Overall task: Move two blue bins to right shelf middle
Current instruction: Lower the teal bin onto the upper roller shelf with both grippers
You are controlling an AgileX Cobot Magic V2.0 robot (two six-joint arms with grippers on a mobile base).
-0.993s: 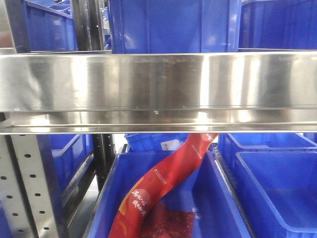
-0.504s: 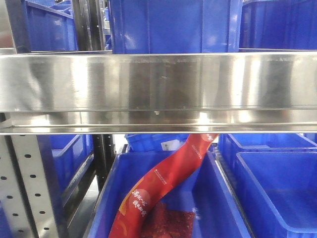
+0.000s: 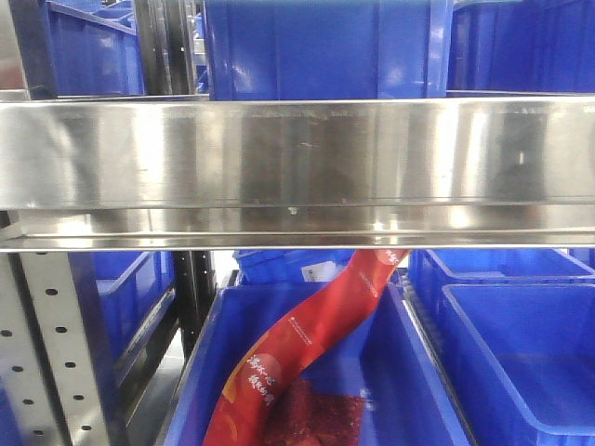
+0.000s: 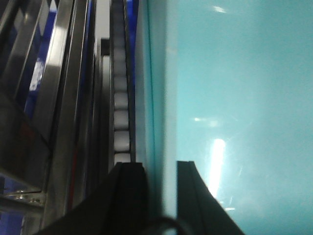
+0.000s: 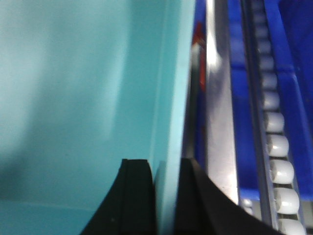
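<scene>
**Gripping a pale bin by both side walls**

Holding the light cyan bin [image 4: 234, 88] on two sides, we are pinching one wall with the left gripper [image 4: 161, 196] and the opposite wall with the right gripper [image 5: 166, 191]. Each pair of jaws is standing nearly closed, with only the thin plastic rim between the fingers. The bin is sitting just beside the roller track [image 4: 121, 112] of the shelf rail [image 5: 217, 122]; we are seeing only one pale bin, so we cannot tell where the second is.

We are judging the main risk to be the wall slipping out of such a narrow pinch, or the bin twisting if one arm leads the other. Its rim could also catch on the steel rail alongside.

The bin's inside is looking bare in both wrist views. In the front view, a dark blue crate [image 3: 390, 372] under the steel shelf beam [image 3: 297, 153] is holding a red snack bag [image 3: 307, 344], while the crate to its right [image 3: 530, 372] is looking empty.
</scene>
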